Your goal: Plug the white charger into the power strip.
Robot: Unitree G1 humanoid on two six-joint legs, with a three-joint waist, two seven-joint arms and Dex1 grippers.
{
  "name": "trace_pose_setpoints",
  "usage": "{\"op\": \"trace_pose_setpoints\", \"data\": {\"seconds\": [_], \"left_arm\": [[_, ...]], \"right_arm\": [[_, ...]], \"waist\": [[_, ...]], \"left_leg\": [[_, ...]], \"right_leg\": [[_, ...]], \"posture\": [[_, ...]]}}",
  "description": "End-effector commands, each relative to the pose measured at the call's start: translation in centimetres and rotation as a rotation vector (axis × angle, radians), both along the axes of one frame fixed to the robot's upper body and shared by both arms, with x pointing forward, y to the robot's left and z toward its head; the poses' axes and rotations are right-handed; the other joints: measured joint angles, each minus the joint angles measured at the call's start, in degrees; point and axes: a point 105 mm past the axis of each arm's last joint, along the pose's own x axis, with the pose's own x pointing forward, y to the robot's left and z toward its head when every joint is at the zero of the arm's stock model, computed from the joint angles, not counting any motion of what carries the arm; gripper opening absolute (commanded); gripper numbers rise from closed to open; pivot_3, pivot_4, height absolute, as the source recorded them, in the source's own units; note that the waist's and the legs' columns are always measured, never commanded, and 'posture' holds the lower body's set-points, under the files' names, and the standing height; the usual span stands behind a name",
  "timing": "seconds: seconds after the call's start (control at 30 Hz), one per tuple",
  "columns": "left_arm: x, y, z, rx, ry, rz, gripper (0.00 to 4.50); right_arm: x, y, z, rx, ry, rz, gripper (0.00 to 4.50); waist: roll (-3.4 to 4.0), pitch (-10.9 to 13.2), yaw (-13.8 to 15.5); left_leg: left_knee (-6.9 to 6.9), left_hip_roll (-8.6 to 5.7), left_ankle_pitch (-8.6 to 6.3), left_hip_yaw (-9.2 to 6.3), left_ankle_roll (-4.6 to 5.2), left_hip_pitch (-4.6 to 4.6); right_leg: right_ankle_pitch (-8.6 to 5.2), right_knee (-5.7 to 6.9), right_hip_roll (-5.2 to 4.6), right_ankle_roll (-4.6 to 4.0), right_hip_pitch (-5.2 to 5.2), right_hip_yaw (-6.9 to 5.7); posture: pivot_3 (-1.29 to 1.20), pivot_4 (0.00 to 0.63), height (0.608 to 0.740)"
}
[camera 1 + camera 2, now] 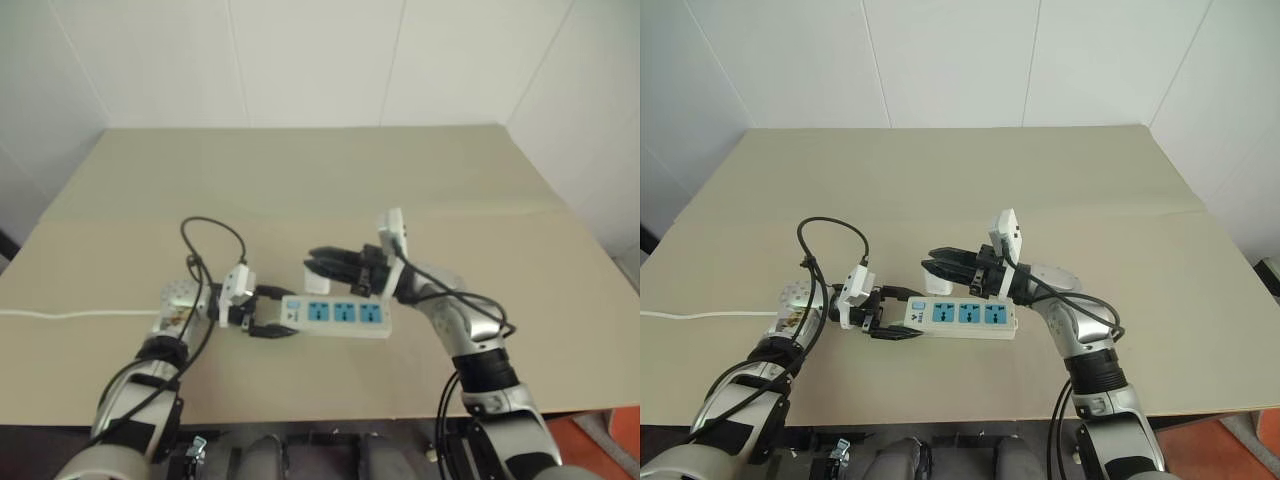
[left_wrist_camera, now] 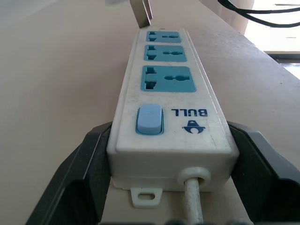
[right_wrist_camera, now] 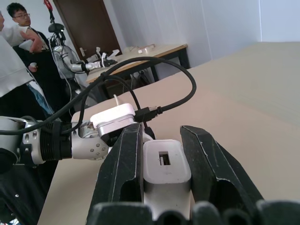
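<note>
Now the charger [image 3: 165,164] sits clamped between the two black fingers [image 3: 125,168] of the right gripper [image 1: 952,268], whose jaws are closed tight on its sides; its end face, with a small rectangular slot, looks back toward the wrist. In the head views the charger hangs just above the strip [image 1: 962,316], over the left end of its row of sockets, and two metal prongs [image 2: 141,11] show beyond the far socket in the left wrist view, not seated in any socket. That strip is a white bar with three blue sockets in a row and a blue switch [image 2: 149,120] at its left end, where a thin white cord [image 2: 193,199] leaves it. It lies near the counter's front edge, roughly midway between the side edges, lengthwise along that edge. The left gripper [image 1: 890,315] has the switch end between its jaws, which stand wide, one finger [image 2: 84,168] against each long side of the bar. A white cord [image 1: 70,314] runs across the counter [image 1: 320,180] to its left edge. Behind the left arm, the right wrist view shows people [image 3: 18,33] standing by another table [image 3: 140,54].
</note>
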Motion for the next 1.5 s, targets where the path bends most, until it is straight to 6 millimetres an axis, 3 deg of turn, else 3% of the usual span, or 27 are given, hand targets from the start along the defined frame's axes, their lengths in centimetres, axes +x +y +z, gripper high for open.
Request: {"op": "trace_pose_setpoints", "data": {"seconds": [0.03, 0.77, 1.23, 1.5], "left_arm": [[0.0, 0.0, 0.0, 0.002, 0.015, -0.006, 3.26], [0.0, 0.3, -0.6, 0.02, 0.053, 0.005, 3.26], [0.1, 0.7, -0.5, 0.039, 0.047, 0.008, 3.26], [0.1, 0.9, -0.5, 0.042, 0.047, 0.015, 3.26]], "right_arm": [[-0.4, 0.3, 0.9, 0.033, -0.062, 0.02, 1.06], [-0.2, 0.0, -1.3, 0.011, -0.153, 0.103, 1.06], [1.5, -0.2, -2.0, -0.014, -0.17, 0.097, 1.06], [1.0, -0.7, -3.1, -0.037, -0.157, 0.111, 1.06]], "waist": [[0.0, 0.0, 0.0], [0.0, 0.0, 0.0], [0.0, 0.0, -0.3], [0.0, 0.0, -0.6]], "left_leg": [[0.0, 0.0, 0.0, 0.0, 0.0, 0.01], [0.0, 0.0, 0.0, 0.02, 0.0, 0.11], [-0.01, 0.02, 0.0, 0.0, 0.0, 0.2], [-0.01, 0.02, 0.0, -0.03, 0.0, 0.22]], "right_leg": [[0.0, -0.01, 0.0, 0.0, 0.0, 0.0], [0.0, -0.01, 0.01, 0.0, 0.05, 0.0], [0.0, 0.03, 0.02, 0.0, 0.1, 0.0], [0.0, 0.05, 0.02, 0.0, 0.12, 0.0]], "posture": [[0.0, 0.15, 0.74], [0.0, 0.15, 0.74], [0.0, 0.15, 0.74], [0.0, 0.15, 0.74]]}}
